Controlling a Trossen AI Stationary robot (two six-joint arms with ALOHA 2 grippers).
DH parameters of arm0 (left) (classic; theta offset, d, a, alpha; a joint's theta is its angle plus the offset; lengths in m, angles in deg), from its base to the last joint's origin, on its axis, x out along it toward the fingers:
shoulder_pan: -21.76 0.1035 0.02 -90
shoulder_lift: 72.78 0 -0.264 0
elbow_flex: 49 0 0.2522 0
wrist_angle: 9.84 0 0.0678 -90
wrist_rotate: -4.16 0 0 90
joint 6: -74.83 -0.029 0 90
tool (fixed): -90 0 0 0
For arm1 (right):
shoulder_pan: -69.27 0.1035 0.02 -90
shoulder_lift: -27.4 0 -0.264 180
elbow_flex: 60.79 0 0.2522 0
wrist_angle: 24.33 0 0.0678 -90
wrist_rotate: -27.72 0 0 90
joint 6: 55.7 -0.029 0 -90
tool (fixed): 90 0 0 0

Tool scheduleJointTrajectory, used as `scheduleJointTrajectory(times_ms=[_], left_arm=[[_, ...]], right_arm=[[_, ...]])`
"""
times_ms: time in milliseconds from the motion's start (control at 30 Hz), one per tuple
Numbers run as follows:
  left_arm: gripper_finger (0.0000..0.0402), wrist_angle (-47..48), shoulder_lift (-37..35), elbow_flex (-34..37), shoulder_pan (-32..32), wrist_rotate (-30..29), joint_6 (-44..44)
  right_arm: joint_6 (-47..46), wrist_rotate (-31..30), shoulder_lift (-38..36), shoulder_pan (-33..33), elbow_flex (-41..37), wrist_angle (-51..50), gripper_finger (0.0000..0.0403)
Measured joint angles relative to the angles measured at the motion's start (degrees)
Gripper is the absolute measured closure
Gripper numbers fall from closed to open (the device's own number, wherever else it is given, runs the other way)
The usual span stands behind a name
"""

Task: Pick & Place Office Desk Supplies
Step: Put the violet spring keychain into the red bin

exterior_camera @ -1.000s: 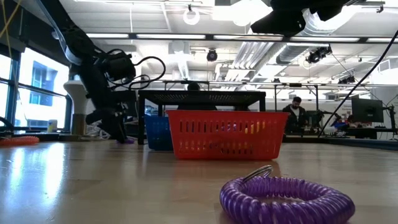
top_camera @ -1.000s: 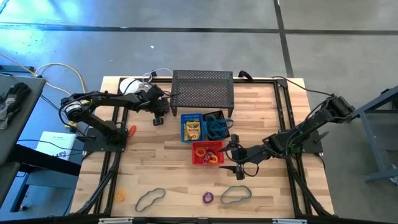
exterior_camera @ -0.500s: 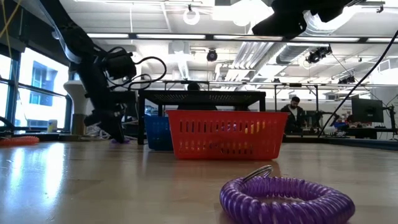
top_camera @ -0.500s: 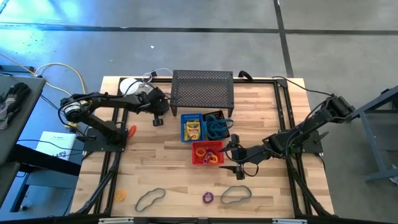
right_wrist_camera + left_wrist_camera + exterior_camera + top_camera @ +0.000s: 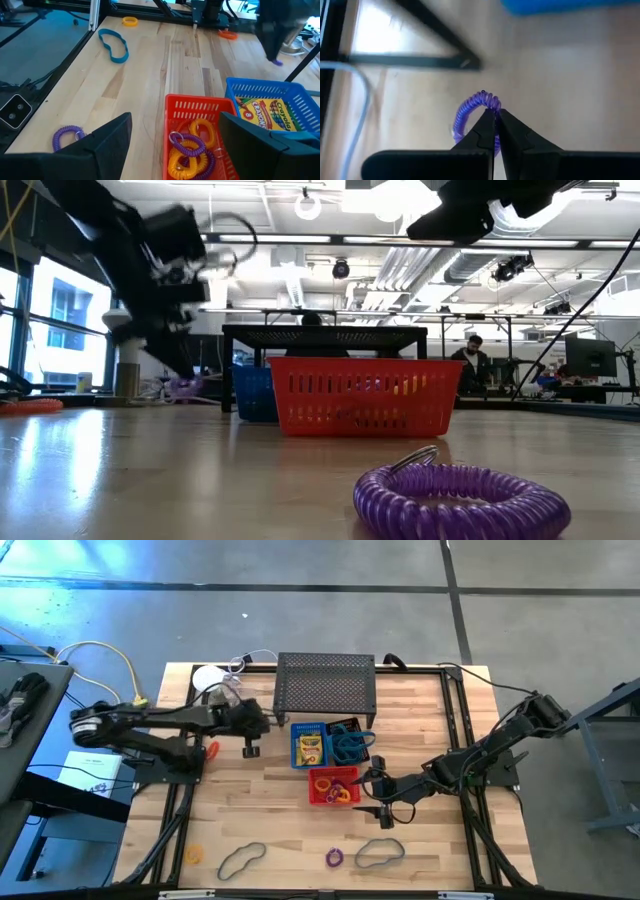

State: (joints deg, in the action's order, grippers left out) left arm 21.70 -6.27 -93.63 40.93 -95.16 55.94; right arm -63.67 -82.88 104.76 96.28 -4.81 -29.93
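Purple coil ring sat pinched in the closed left gripper, lifted clear of the table beside the blue bin. Carrying it level to the red bin seemed wise. A second earlier that gripper stood slightly open, lower. The right gripper waited open.
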Motion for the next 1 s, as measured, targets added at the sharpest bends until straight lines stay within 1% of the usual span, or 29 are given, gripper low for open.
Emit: scheduleJointTrajectory(times_ms=[133, 200, 267, 333, 433, 500, 533, 633, 700, 767, 833, 900, 1000], left_arm=[[0.04, 4.29, -8.03, -0.97, -7.8, 0.39, 13.64], [0.04, 6.0, -11.95, -1.57, -12.68, 0.41, 17.93], [0.04, 5.77, -15.08, -1.57, -18.01, 0.61, 20.78], [0.04, 3.02, -17.04, -1.57, -23.53, 0.77, 22.92], [0.04, -5.59, -17.25, -1.57, -31.14, 0.71, 23.91], [0.04, -13.96, -15.34, -1.57, -35.58, -0.27, 22.88], [0.04, -18.74, -13.95, -1.57, -37.43, -1.71, 21.73], [0.04, -37.79, -7.82, -1.68, -42.22, -8.62, 19.42], [0.04, -48.86, -3.12, -1.74, -44.29, -9.31, 15.49], [0.04, -57.62, 1.92, -1.73, -45.48, -9.32, 11.31], [0.04, -65.46, 7.21, -1.75, -45.76, -9.21, 10.14], [0.04, -70.41, 12.39, -2.23, -45.09, -9.42, 11.24], [0.04, -71.51, 19.16, -4.4, -43.36, -9.58, 13.23]], right_arm=[[-1.03, 0.0, 0.0, 0.0, 0.0, -0.84, 0.0117], [-1.07, -0.01, 0.0, 0.0, 0.0, -1.01, 0.0117], [-1.07, -0.02, 0.0, 0.0, 0.0, -1.05, 0.0117], [-1.07, -0.02, 0.0, 0.0, 0.0, -1.05, 0.0117], [-1.11, -0.02, 0.0, 0.0, 0.0, -0.97, 0.0117], [-1.42, -0.02, 0.0, 0.0, 0.0, -0.75, 0.0117], [-1.61, -0.02, 0.0, 0.0, 0.0, -0.74, 0.0117], [-2.36, -0.02, 0.0, 0.0, 0.0, -0.75, 0.0117], [-2.36, -0.02, 0.0, 0.0, 0.0, -0.72, 0.0117], [-2.38, -0.01, 0.0, 0.0, 0.0, -0.75, 0.0117], [-2.38, -0.01, 0.0, 0.07, 0.0, -0.93, 0.0117], [-2.38, -0.02, 0.0, 0.34, 0.0, -1.32, 0.0117], [-2.37, -0.02, 0.0, 0.81, 0.0, -1.54, 0.0117]])
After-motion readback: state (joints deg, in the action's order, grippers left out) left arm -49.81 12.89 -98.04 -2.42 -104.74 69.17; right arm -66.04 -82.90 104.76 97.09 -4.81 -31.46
